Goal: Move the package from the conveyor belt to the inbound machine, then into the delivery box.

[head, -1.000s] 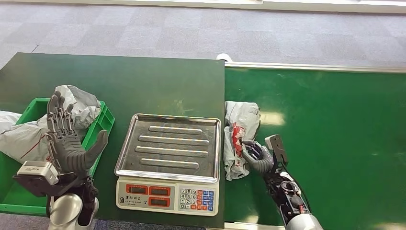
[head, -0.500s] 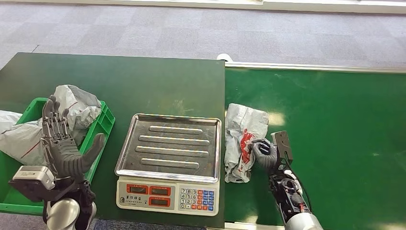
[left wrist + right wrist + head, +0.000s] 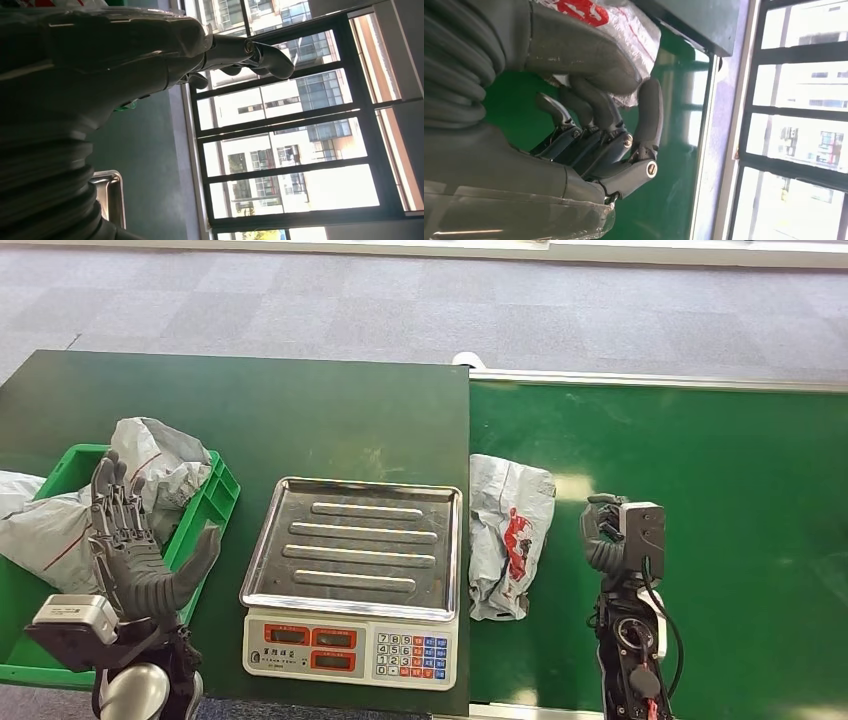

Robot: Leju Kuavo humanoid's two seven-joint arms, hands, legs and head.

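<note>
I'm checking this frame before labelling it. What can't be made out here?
- Scale displays: too small to read in the head view.
- Package print: crumpled; in the right wrist view the right hand covers most of it.
- Green box contents: the left hand hides part, and the picture's edge cuts off the rest.
- Left hand in its wrist view: dark against the bright windows.

The left robot hand (image 3: 135,555) is raised palm-inward, fingers extended upward and spread, thumb angled out to the side; it holds nothing. The right robot hand (image 3: 602,536) is raised on an upright forearm, fingers curled inward toward the palm, with nothing in its grasp.
</note>
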